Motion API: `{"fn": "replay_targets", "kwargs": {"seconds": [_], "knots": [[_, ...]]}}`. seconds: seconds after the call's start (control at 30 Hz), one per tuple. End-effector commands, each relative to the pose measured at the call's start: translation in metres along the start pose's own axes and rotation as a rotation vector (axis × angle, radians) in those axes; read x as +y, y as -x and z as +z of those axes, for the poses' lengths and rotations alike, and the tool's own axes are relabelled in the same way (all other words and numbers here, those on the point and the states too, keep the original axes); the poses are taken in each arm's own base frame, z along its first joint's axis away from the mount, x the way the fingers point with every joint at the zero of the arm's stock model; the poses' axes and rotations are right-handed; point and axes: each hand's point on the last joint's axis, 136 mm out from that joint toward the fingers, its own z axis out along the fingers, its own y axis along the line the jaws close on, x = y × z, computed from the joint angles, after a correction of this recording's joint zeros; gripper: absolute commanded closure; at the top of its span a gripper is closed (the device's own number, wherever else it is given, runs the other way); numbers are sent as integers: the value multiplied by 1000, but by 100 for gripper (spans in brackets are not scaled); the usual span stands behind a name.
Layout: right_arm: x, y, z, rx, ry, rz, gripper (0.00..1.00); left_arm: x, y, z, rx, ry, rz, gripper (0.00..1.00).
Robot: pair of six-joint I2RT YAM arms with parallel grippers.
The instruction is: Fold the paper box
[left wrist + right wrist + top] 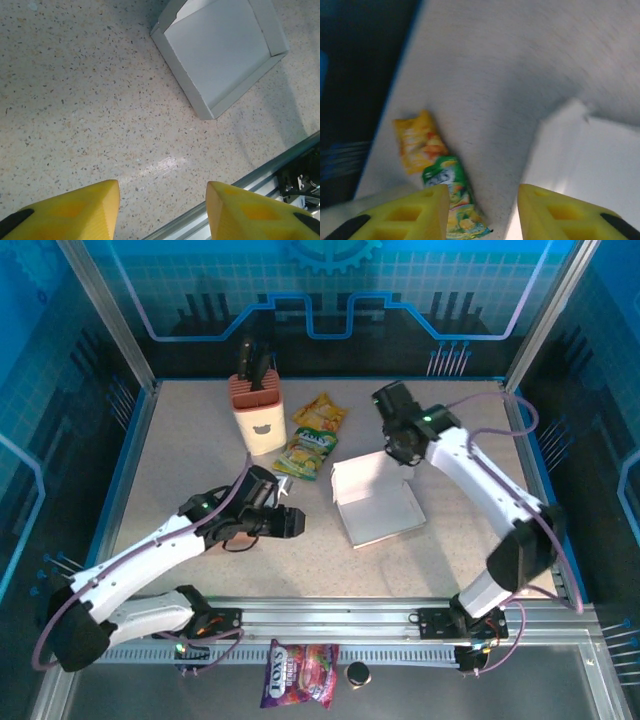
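The paper box lies mid-counter, its tray walls standing but the rear flap raised, so closing looks left to do. The left hand hangs beside it and the right hand above that flap, the 2 open and empty.

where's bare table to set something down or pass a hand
Bare: the table left of the knife block, and the near strip between the paper box and the front rail. Crowded: snack packets sit between knife block and box.
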Motion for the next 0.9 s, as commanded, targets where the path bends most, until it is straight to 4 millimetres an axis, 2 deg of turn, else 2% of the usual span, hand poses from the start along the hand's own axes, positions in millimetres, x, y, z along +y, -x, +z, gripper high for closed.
{"fn": "replay_targets", "kwargs": {"seconds": [0.0, 0.03, 0.1, 0.2, 0.27, 0.43, 0.57, 0.63, 0.87], "knots": [[44, 22, -48, -46, 430, -685, 51, -20, 31, 0, -65, -28, 12, 50], [35, 20, -54, -11, 477, -770, 49, -22, 36, 3, -65, -24, 13, 50], [2, 21, -55, 65, 488, -914, 45, -27, 47, 12, -67, -9, 12, 49], [-44, 22, -39, 200, 435, -972, 46, -32, 63, 26, -64, 23, 16, 49], [-62, 20, -24, 220, 379, -1003, 46, -33, 72, 34, -60, 47, 18, 49], [-78, 0, 13, 334, 363, -993, 47, -37, 88, 50, -49, 82, 36, 49], [-94, 2, 35, 374, 290, -1040, 47, -37, 92, 60, -33, 98, 47, 49], [-95, 3, 42, 381, 291, -1057, 47, -37, 92, 65, -23, 100, 48, 50], [-87, -11, 66, 492, 351, -1134, 50, -35, 95, 72, -9, 123, 77, 51]]}}
